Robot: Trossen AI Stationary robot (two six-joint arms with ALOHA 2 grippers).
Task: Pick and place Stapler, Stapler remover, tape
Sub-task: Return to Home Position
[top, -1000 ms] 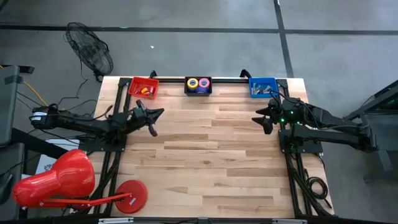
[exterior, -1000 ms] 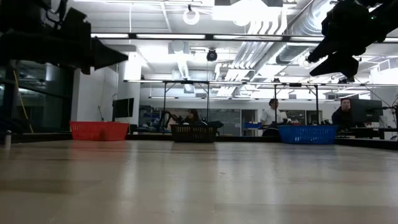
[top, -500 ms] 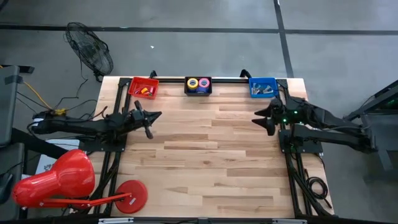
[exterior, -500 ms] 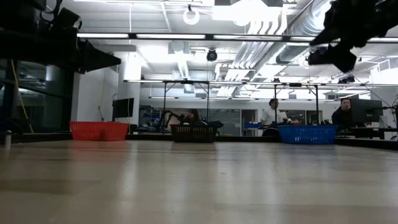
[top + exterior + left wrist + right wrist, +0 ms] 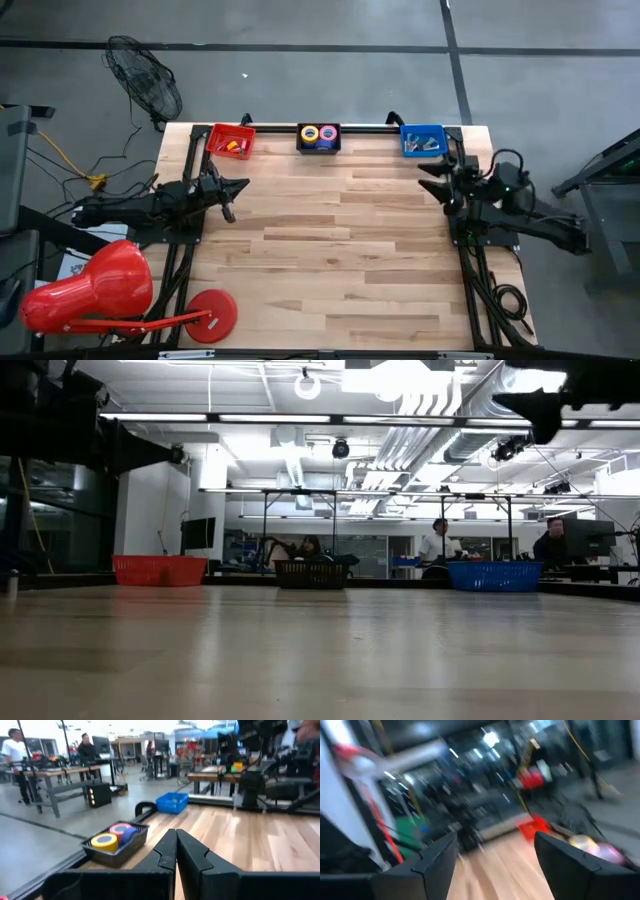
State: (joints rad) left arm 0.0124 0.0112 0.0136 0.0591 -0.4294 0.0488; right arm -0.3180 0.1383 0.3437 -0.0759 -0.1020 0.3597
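Though seemingly finished, calls for care. Finds tape (image 5: 319,133) lying in black bin (image 5: 319,148) at 12 o'clock of table (image 5: 330,260), stapler (image 5: 233,146) in red bin (image 5: 215,145) at 11, stapler remover (image 5: 424,146) in blue bin (image 5: 405,140) at 1. Shows left gripper (image 5: 228,190) at 9 o'clock with fingers pressed together, right gripper (image 5: 435,182) at 3 o'clock with fingers apart. Could knock blue bin if swinging right gripper low, spilling it.

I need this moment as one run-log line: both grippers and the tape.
left gripper: shut, empty, over left side of table | right gripper: open, empty, over right side | tape rolls: in black bin
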